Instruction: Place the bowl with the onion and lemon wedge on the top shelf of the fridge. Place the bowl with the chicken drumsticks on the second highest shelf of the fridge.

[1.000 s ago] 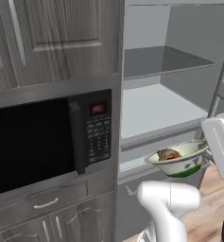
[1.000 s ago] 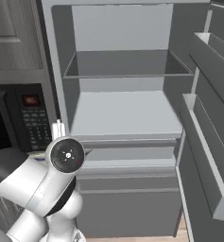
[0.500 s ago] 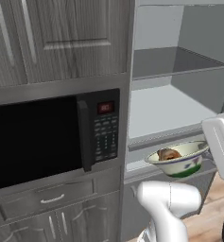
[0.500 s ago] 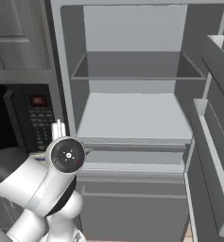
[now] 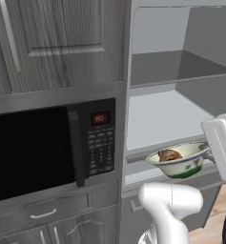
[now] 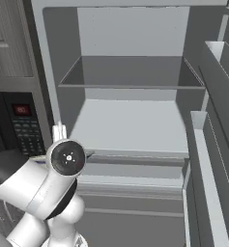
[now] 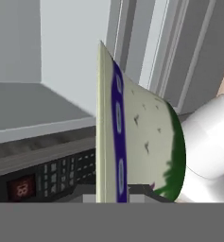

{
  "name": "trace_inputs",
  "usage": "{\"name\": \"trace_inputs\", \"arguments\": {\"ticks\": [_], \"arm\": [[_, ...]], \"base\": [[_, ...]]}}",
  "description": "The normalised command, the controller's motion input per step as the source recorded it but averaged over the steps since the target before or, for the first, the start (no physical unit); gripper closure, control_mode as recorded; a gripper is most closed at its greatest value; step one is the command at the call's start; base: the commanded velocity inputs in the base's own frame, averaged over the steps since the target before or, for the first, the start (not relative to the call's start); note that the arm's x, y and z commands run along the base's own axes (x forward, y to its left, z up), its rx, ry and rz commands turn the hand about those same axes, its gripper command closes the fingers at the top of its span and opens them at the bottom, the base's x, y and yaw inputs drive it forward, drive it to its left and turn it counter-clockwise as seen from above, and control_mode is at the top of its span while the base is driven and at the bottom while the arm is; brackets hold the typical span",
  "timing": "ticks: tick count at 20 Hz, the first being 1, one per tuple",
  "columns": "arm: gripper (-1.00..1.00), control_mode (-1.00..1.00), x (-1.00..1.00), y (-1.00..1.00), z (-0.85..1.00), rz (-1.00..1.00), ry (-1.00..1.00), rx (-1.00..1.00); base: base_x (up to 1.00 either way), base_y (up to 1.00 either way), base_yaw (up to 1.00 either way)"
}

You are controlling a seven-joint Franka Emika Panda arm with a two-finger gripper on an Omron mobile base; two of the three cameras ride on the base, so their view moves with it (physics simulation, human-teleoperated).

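Observation:
My gripper [image 5: 209, 155] is shut on the rim of the bowl with the chicken drumsticks [image 5: 177, 162], a pale cream bowl with a greenish outside. A browned drumstick [image 5: 169, 155] lies inside it. I hold the bowl level in front of the open fridge [image 5: 181, 76], near the front lip below its wide lower shelf [image 5: 167, 114]. In the hand view the bowl [image 7: 142, 142] stands edge-on above my gripper [image 7: 118, 191]. The fridge's [image 6: 130, 87] two visible shelves are bare. The bowl with the onion and lemon wedge is out of view.
A black microwave [image 5: 38, 143] sits in the grey cabinets left of the fridge, with a drawer [image 5: 38, 214] under it and cupboard doors [image 5: 62, 43] above. The open fridge door's bins [image 6: 212, 144] stand at the right. My own arm [image 6: 38, 193] rises below the fridge opening.
The whole picture has shifted a little sideways and downward, so the base has moved. The bowl stays in my grip at the same spot ahead of me.

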Motion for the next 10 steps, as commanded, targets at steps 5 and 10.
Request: {"name": "trace_inputs", "arguments": {"ticks": [5,10], "arm": [[1.00,-1.00,0.45,-0.48,0.15,-0.02,-0.23,0.17],[1.00,-1.00,0.92,-0.03,0.11,-0.13,-0.26,0.16]], "base": [[0.00,0.00,0.00],[0.00,0.00,0.00]]}}
